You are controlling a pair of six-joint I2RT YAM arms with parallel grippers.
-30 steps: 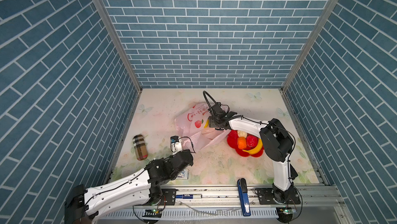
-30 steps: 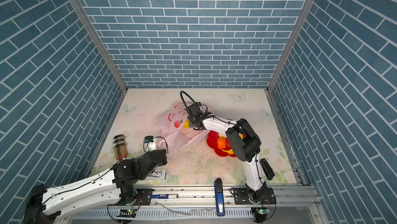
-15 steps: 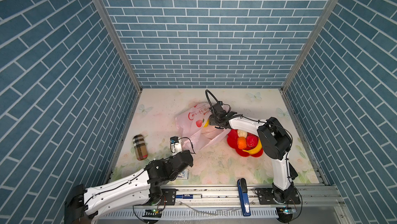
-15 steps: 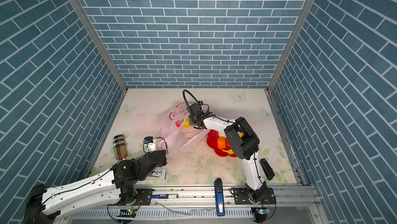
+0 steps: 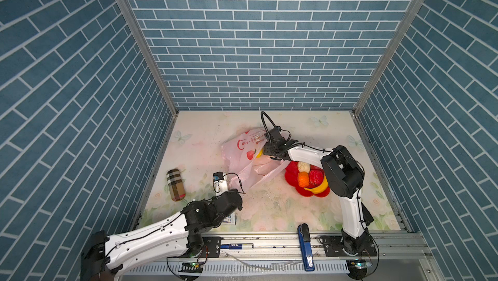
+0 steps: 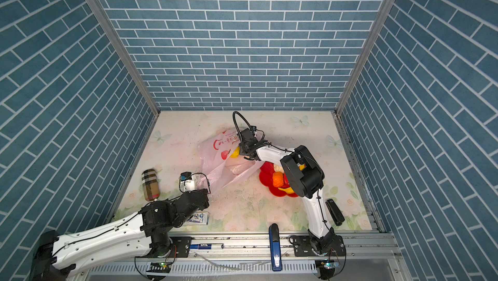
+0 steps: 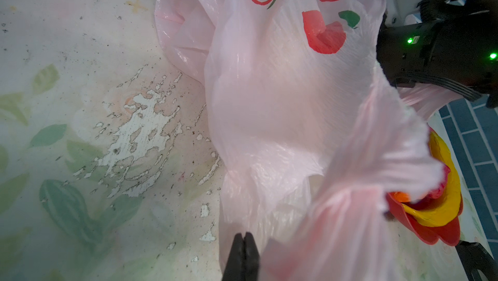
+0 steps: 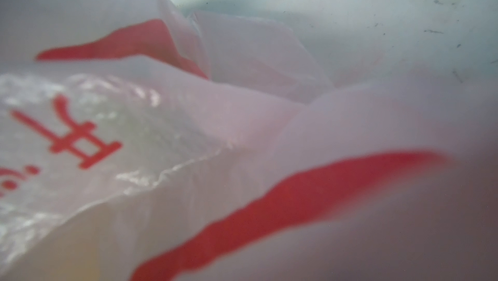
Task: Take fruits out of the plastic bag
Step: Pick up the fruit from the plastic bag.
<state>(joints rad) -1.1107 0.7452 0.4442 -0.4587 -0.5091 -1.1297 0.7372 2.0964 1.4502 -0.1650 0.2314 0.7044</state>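
Note:
The pale-pink plastic bag with red print lies mid-table in both top views. My left gripper is shut, pinching the film at the bag's near corner. My right gripper reaches into the bag's mouth, and its fingers are hidden by the film. The right wrist view shows the bag close up, with the table top beyond it. A yellow fruit shows through the bag beside that gripper. On the red plate lie a beige fruit, an orange one, a red one and a banana.
A checked brown cylinder lies near the left wall. A small printed box sits by the left arm. A blue stapler rests on the front rail. A black object lies at the front right.
The right gripper has shifted slightly at the bag's mouth. The left arm and the fruits on the plate have not moved.

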